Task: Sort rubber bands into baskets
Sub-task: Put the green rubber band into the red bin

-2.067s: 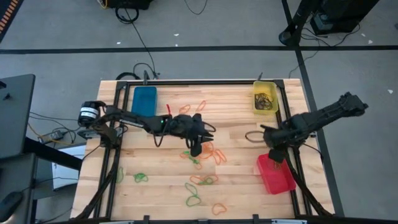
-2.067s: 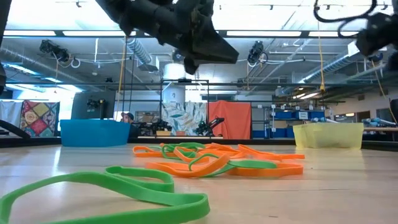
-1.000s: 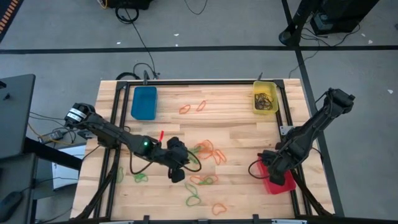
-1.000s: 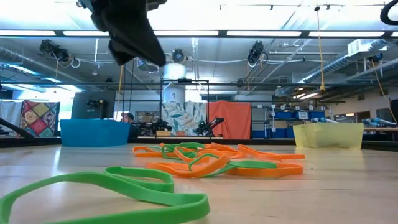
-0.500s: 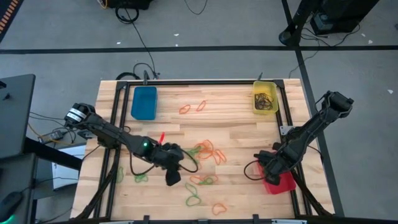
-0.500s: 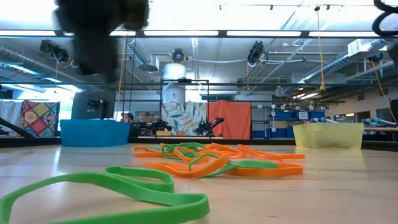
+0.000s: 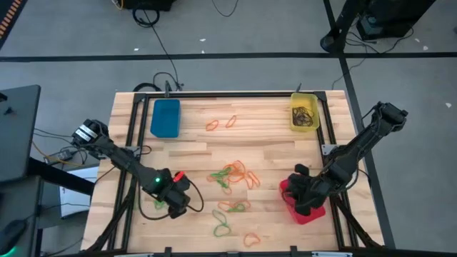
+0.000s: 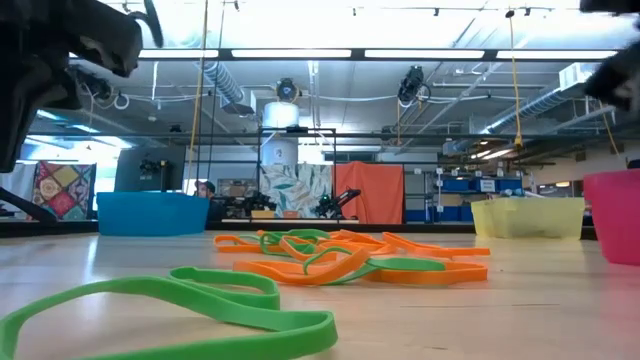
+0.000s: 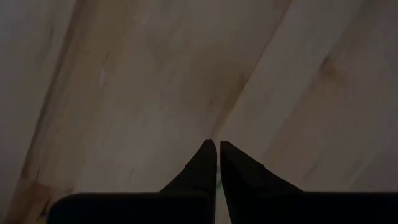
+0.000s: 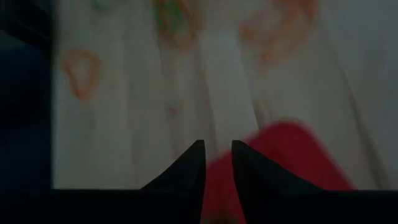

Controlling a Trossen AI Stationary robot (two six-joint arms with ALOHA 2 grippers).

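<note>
Orange and green rubber bands (image 7: pixel 232 175) lie piled mid-table, with more near the far edge (image 7: pixel 221 123) and the near edge (image 7: pixel 223 228). The blue basket (image 7: pixel 166 118) stands far left. The yellow basket (image 7: pixel 305 114), with dark bands in it, stands far right. My left gripper (image 7: pixel 176 203) points straight down over bare wood beside a green band (image 7: pixel 158 205); its fingers (image 9: pixel 208 163) are shut to a thin slit. My right gripper (image 7: pixel 298 191) is shut on the red basket (image 7: pixel 305 209) near the table's right front. My right gripper has the red basket by its wall (image 10: pixel 217 177) on the side toward the table's middle. Red shows between the fingers and beyond one finger, wood beyond the other, so one finger seems inside and one outside. The fingers slant down from the right. The basket's base seems to rest on the table.
A black frame runs round the table (image 7: pixel 214 93), and black cables trail along the left rail (image 7: pixel 128 153). In the low view a green band (image 8: pixel 180 300) lies close in front, and the red basket (image 8: pixel 615 215) shows at the right edge.
My left gripper has gone toward the table's left and near edges and lower, tipping until it points straight down. My right gripper has gone toward the table's left, and the red basket has slid with it from the right rail toward the middle.
</note>
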